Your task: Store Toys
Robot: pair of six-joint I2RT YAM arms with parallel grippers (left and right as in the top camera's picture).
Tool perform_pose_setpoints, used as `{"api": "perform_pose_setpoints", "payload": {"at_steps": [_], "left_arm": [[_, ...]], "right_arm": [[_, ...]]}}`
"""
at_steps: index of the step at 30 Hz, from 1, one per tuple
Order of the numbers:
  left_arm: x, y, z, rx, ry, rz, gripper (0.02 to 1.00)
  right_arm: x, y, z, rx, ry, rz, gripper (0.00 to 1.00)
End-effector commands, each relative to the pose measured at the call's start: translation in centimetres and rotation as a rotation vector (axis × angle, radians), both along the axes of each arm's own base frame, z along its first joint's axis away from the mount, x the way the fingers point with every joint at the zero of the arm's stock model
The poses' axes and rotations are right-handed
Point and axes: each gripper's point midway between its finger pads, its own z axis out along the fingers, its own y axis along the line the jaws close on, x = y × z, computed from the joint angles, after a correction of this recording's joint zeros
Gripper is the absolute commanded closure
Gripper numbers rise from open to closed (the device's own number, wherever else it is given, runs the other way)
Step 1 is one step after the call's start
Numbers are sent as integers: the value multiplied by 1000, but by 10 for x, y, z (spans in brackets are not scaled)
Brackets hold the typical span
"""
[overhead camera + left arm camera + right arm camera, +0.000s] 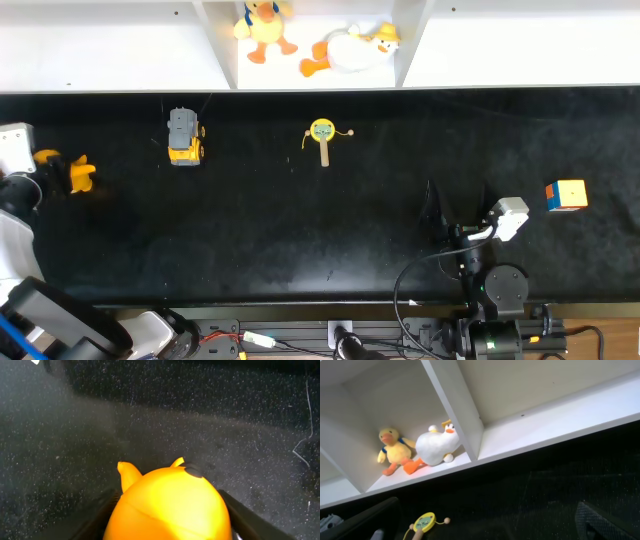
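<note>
Toy storage, stock at this moment — the white shelf (120,60) runs along the 12 o'clock edge of the black bench (300,240). Stored: two items, both in the middle compartment, a yellow duck (265,25) and a white duck (350,48) lying just beside it on its 3 o'clock side. In grip: one orange toy (170,505), pinched between the fingers of the left hand (55,172) at the bench's 9 o'clock edge, well apart from the shelf; whether it rests on the bench or hangs just above it cannot be told. Loose on the bench: a toy truck (184,136) at about 10 o'clock, a yellow rattle drum (322,135) near 12 o'clock in front of the filled compartment, a colour cube (565,195) at 3 o'clock. Right hand (437,212): fingers spread wide, nothing between them, near 4 o'clock, the cube off to its 3 o'clock side. Judged progress: under halfway — two of six toys put away, one gripped and awaiting carriage to a compartment, three untouched
</note>
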Motion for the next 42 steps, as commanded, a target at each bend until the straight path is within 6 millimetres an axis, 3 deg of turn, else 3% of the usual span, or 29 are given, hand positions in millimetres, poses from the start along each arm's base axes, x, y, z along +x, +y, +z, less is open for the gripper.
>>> {"api": "perform_pose_setpoints", "payload": {"at_steps": [1,7,11,14,18,22,29,34,42], "left_arm": [[8,1,9,8,-28,-15,507],[14,9,21,-7,-79,47,652],[20,13,46,12,-123,60,766],[25,11,71,37,-163,56,796],[45,-7,106,88,-254,-8,838],[76,-32,124,88,-349,-80,866],[122,-54,128,103,-444,-135,884],[142,-50,113,82,-461,-93,884],[165,-42,114,88,-463,-52,884]], "right_arm": [[0,2,-4,7,5,11,7],[0,2,-4,7,5,11,7],[0,2,-4,7,5,11,5],[0,2,-4,7,5,11,5],[0,2,-4,7,5,11,5],[0,2,-4,7,5,11,7],[0,2,-4,7,5,11,7],[0,2,-4,7,5,11,5],[0,2,-4,7,5,11,5]]}}
